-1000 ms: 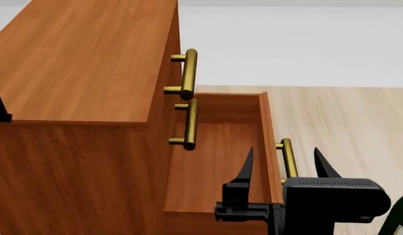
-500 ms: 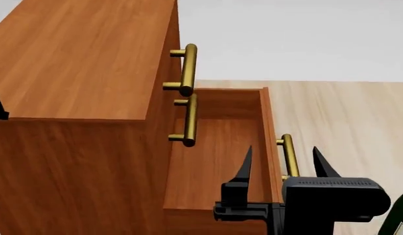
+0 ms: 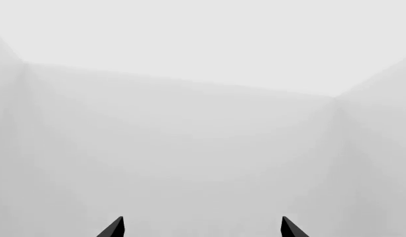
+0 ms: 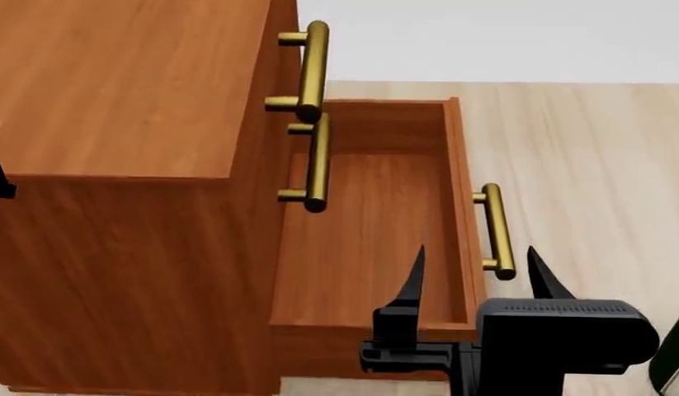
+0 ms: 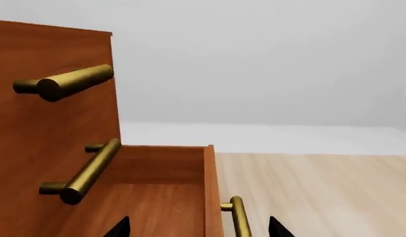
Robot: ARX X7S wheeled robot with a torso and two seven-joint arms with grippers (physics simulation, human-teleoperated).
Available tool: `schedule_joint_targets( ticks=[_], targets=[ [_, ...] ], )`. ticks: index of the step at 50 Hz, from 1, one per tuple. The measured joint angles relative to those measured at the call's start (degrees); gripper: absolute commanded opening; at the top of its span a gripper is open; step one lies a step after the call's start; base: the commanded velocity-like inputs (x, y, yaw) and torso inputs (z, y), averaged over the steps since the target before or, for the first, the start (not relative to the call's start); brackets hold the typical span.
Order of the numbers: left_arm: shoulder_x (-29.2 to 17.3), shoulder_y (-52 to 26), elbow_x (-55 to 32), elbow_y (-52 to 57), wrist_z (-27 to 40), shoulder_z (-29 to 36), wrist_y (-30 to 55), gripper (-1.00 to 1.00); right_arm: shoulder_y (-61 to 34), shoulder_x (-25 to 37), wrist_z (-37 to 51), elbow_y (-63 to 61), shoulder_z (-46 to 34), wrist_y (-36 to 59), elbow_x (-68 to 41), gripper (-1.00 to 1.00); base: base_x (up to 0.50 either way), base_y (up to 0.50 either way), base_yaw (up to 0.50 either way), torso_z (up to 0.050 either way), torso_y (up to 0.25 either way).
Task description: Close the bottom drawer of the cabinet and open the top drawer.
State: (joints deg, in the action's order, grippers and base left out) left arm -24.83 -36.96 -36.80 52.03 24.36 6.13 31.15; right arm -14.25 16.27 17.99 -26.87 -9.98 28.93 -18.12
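Observation:
The cabinet (image 4: 119, 99) fills the left of the head view. Its top drawer (image 5: 31, 54) sits flush, with a brass handle (image 4: 306, 70). The bottom drawer (image 4: 372, 214) is pulled far out and its inside shows bare wood. That drawer's brass handle (image 4: 493, 231) is on its outer face. My right gripper (image 4: 471, 264) is open above the near end of the drawer's front panel, one finger over the inside and one past the handle (image 5: 239, 217), touching nothing. My left gripper (image 3: 201, 227) is open and faces blank grey walls.
The middle drawer's handle (image 4: 313, 161) juts out over the open bottom drawer. A dark green bottle (image 4: 675, 355) shows at the right edge of the head view. Pale wooden floor (image 4: 582, 165) lies to the right of the cabinet.
The head view has shifted, so the cabinet and open drawer sit higher in the picture and more of the drawer's near end shows. The right gripper stays open.

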Motion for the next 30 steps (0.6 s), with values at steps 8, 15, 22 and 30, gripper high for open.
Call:
schedule_joint_targets(
  ticks=[8, 15, 22, 30],
  targets=[
    [-0.29, -0.08, -0.2, -0.03, 0.31, 0.2, -0.19, 1.0, -0.05, 0.2, 0.18, -0.11, -0.08, 0.02, -0.18, 1.0, 0.0, 0.0, 0.0, 0.0, -0.133],
    [-0.53, -0.12, -0.34, -0.06, 0.57, 0.38, -0.38, 1.0, -0.12, 0.43, 0.34, -0.25, -0.13, 0.16, -0.32, 1.0, 0.0, 0.0, 0.0, 0.0, -0.133],
    [-0.73, -0.18, -0.72, -0.01, 0.86, 0.43, -0.57, 1.0, -0.25, 0.92, 0.62, -0.87, -0.15, 0.88, -0.49, 1.0, 0.0, 0.0, 0.0, 0.0, -0.066],
    [-0.99, -0.29, -1.23, 0.09, 1.17, 0.36, -0.83, 1.0, -0.62, 1.89, 1.06, -2.01, -0.32, 2.42, -0.37, 1.0, 0.0, 0.0, 0.0, 0.0, 0.0]
  ],
)
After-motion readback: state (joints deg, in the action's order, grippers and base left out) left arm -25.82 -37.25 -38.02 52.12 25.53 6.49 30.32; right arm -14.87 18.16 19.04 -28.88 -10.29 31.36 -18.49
